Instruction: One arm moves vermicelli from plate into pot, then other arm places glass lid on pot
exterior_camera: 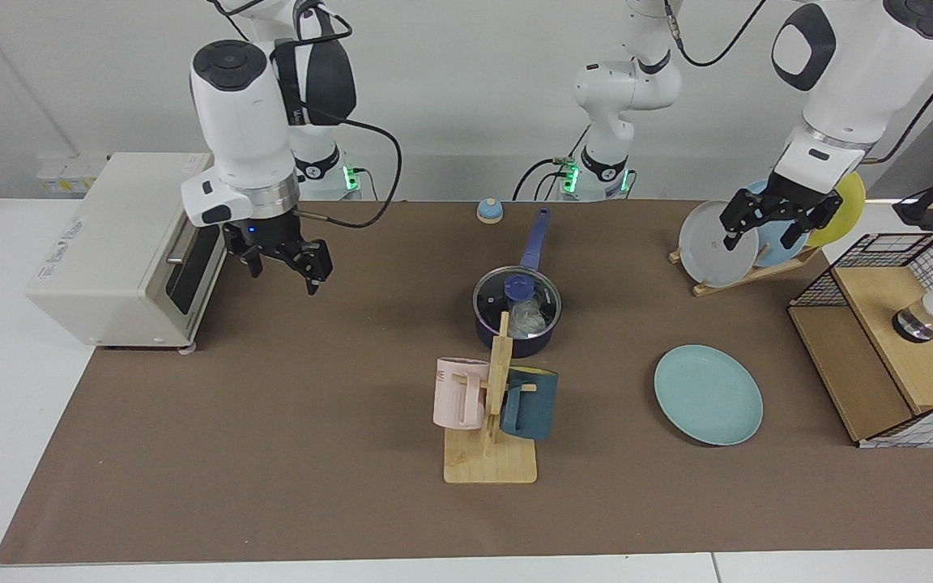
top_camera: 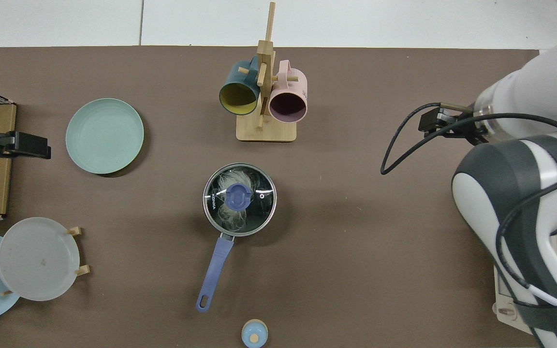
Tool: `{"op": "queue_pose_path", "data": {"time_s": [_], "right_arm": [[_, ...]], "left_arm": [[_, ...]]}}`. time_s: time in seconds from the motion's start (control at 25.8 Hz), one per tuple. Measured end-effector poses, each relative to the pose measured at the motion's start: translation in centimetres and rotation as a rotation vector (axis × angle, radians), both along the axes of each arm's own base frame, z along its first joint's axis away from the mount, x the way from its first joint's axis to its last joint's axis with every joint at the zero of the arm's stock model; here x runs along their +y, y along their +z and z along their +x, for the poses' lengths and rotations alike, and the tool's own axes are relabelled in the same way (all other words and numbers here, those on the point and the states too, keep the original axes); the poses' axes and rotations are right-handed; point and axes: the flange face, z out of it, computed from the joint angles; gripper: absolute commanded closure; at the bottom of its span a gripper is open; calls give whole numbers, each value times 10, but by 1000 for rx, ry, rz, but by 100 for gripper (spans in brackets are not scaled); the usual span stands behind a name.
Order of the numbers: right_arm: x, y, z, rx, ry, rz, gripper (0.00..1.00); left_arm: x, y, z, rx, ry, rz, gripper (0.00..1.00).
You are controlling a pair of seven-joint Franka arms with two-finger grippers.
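Facing camera across table, overhead camera, shared pot (exterior_camera: 517, 312)

Glass lid (top_camera: 240, 198) is sitting on the pot (exterior_camera: 517, 338), vermicelli (top_camera: 234, 218) lying inside. In the facing view the mug rack (exterior_camera: 492, 421) is standing in front of the pot (partly hiding it), the plate (exterior_camera: 708, 394) lying at its right on the desk (exterior_camera: 272, 453).

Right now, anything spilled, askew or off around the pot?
Nothing stands out. The glass lid sits level on the pot, with the vermicelli inside under it and no strands on the plate. The right gripper hangs open by the toaster oven; the left gripper waits open by the plate rack.
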Motion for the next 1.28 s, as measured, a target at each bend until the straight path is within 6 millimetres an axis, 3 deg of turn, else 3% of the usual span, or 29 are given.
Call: {"op": "queue_pose_path", "data": {"time_s": [0.27,0.62,1.01,1.28], "right_arm": [[-44,14,-26,23,62,-3,0],[-46,21,-60,37,87,1,0],[-66,18,-65,73,139,-1,0],[-67,32,-59,43,139,-3,0]], "left_arm": [[0,0,0,0,0,0,0],[0,0,0,0,0,0,0],[0,0,0,0,0,0,0],[0,0,0,0,0,0,0]]}}
